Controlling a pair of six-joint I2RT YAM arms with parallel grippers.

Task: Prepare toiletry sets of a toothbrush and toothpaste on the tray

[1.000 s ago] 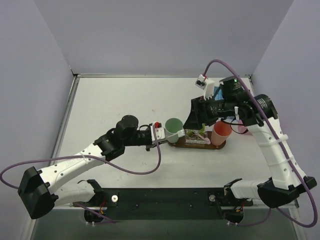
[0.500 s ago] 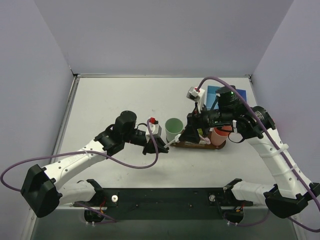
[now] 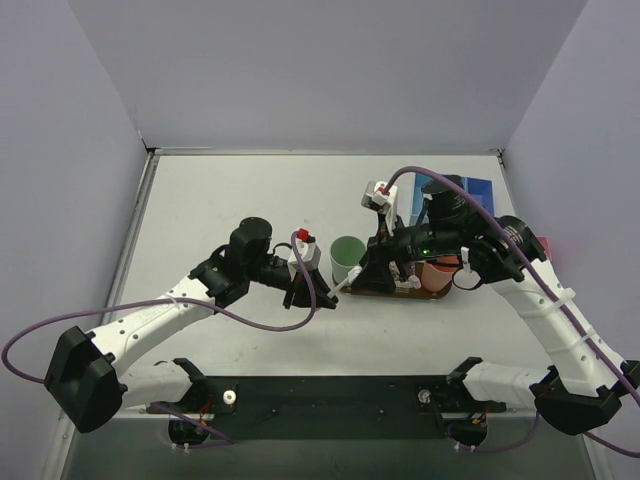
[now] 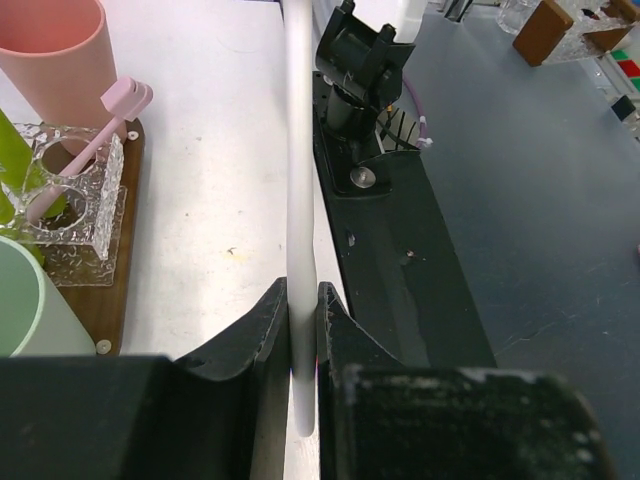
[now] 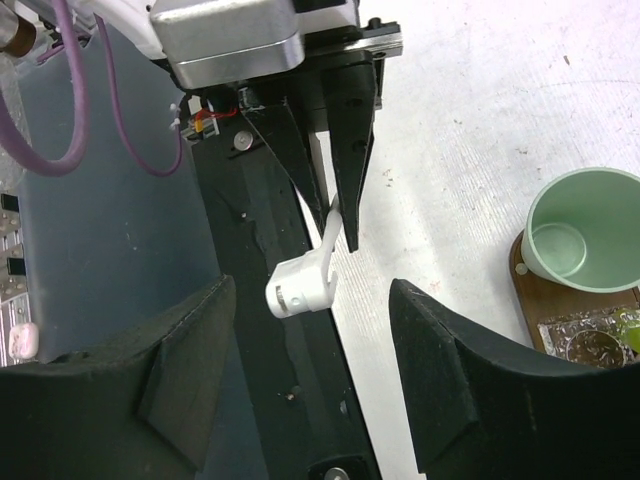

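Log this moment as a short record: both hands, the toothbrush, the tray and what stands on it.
left hand: shut on the white toothbrush, just off the tray's end
right hand: open, empty, pointed at that toothbrush
tray: carries a mint-green cup, a pink cup and a clear holder
clear holder: pink brush leaning in it
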